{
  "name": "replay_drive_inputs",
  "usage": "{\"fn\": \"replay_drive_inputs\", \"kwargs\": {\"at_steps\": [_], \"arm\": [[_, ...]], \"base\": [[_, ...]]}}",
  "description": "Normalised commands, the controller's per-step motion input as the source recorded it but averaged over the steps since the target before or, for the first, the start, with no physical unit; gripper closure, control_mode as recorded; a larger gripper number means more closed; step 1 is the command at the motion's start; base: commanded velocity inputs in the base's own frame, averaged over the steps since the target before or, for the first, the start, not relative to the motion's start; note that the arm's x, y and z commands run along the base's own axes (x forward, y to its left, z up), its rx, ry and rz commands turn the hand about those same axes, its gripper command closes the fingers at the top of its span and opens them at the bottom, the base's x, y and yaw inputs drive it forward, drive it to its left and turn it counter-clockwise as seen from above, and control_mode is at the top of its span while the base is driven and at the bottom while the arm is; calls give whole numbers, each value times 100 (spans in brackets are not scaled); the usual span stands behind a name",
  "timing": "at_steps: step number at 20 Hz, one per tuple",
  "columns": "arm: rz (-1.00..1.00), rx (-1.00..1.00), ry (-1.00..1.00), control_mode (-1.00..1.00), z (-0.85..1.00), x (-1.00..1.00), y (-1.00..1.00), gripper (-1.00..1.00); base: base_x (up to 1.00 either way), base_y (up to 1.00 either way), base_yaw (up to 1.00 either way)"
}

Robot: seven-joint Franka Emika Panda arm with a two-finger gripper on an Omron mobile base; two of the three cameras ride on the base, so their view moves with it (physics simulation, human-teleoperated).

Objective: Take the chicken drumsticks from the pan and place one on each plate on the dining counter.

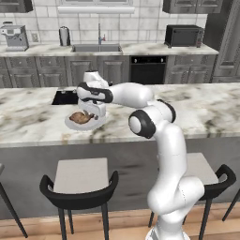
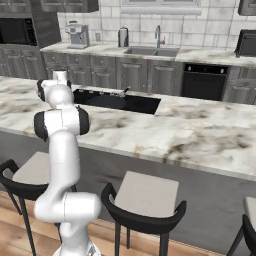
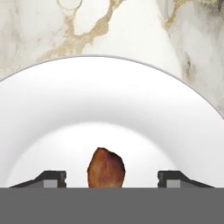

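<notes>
- my gripper [image 3: 112, 177] is spread wide: in the hand view the two fingertips [image 3: 52, 177] stand well apart either side of a drumstick [image 3: 106, 168], neither touching it.
- that drumstick lies on the white plate [image 3: 109, 96], brown end pointing up-frame between the tips.
- left base view: same plate [image 1: 72, 124] sits on the dining counter [image 1: 37, 117] near its front edge, drumstick [image 1: 80, 117] on it, hand directly above and close.
- i see marble with tan veins past the plate rim in the hand view.
- right base view: pan [image 2: 106, 100] sits on the black cooktop [image 2: 145, 105] on the lower worktop, handle angled up to the right; can't tell what's in it.
- bar stools [image 1: 79, 185] stand below the counter front.
</notes>
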Motion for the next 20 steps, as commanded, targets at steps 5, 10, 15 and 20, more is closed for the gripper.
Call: {"fn": "replay_drive_inputs", "kwargs": {"at_steps": [5, 10, 15, 20], "arm": [[0, 0, 0, -100, 3, 6, 0, -100], [0, 0, -8, -100, 37, 1, -2, -100], [0, 0, -9, -100, 51, -21, -13, -100], [8, 0, -5, -100, 21, -78, -49, -100]], "base": [[0, 0, 0], [0, 0, 0], [0, 0, 0], [0, 0, 0]]}}
